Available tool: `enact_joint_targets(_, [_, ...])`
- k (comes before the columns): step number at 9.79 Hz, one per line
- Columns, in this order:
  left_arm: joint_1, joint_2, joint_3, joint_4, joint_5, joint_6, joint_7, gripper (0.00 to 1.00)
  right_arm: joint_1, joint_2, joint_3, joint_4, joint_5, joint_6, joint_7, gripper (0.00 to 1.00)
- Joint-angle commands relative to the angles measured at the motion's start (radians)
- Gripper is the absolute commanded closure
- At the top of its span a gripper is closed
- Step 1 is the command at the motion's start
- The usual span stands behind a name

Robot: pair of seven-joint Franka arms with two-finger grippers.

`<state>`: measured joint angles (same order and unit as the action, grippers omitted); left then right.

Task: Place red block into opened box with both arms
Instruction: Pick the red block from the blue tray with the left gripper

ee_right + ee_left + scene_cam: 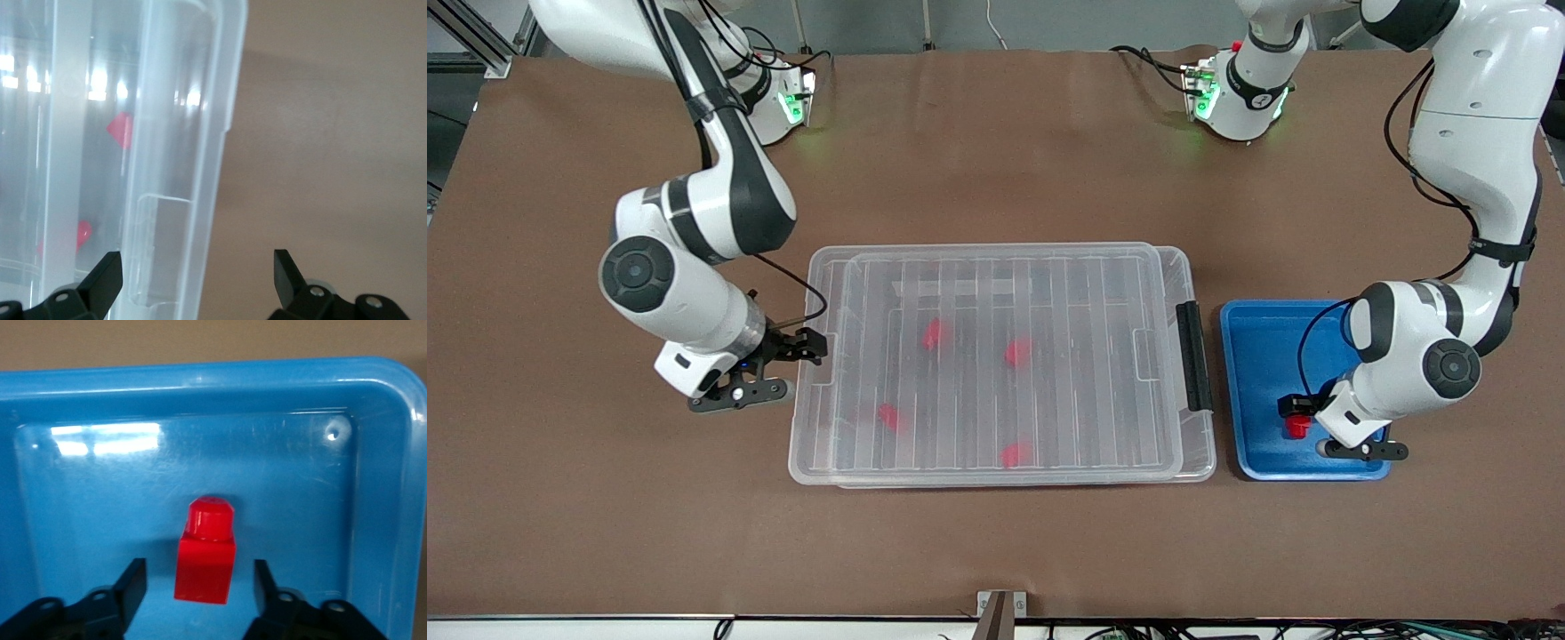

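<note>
The red block stands on the floor of the blue tray, stub end pointing away from the wrist. My left gripper is low in the tray and open, one finger on each side of the block with a gap on both sides. The clear box lies mid-table with its ribbed lid resting on it. My right gripper is open at the box's short end toward the right arm, its fingers well above the box's edge.
Several other red pieces show through the lid inside the box. A black latch sits on the box's short end beside the blue tray. Bare brown table surrounds the box and the tray.
</note>
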<state>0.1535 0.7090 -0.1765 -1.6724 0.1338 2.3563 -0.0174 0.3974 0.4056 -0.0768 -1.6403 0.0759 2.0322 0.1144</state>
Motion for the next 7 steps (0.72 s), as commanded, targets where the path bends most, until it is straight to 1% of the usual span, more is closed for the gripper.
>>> enact_joint_targets(1, [-0.003, 0.058, 0.002, 0.017, 0.013, 0.044, -0.007, 0.51, 0.047, -0.033, -0.011, -0.061, -0.013, 0.02, 0.01, 0.0])
enact_joint_targets(2, [-0.005, 0.052, 0.0, 0.017, 0.009, 0.044, -0.007, 0.74, 0.049, -0.033, -0.011, -0.088, -0.016, 0.042, 0.008, 0.0])
enact_joint_targets(3, [-0.002, 0.044, -0.008, 0.017, 0.006, 0.043, -0.007, 0.89, 0.051, -0.033, -0.011, -0.117, -0.018, 0.054, 0.005, 0.0])
enact_joint_targets(4, [-0.002, 0.012, -0.009, 0.016, 0.006, 0.026, -0.006, 0.95, 0.049, -0.033, -0.011, -0.127, -0.043, 0.054, 0.007, 0.0])
enact_joint_targets(5, [-0.003, -0.023, -0.011, 0.016, 0.006, -0.029, -0.006, 0.97, 0.044, -0.033, -0.011, -0.13, -0.066, 0.054, 0.008, 0.0])
enact_joint_targets(6, [-0.015, -0.075, -0.023, 0.017, 0.006, -0.096, -0.039, 1.0, 0.043, -0.033, -0.011, -0.133, -0.068, 0.057, 0.008, 0.0])
enact_joint_targets(7, [-0.029, -0.126, -0.047, 0.016, 0.006, -0.156, -0.111, 1.0, 0.043, -0.033, -0.011, -0.139, -0.071, 0.068, 0.005, 0.0])
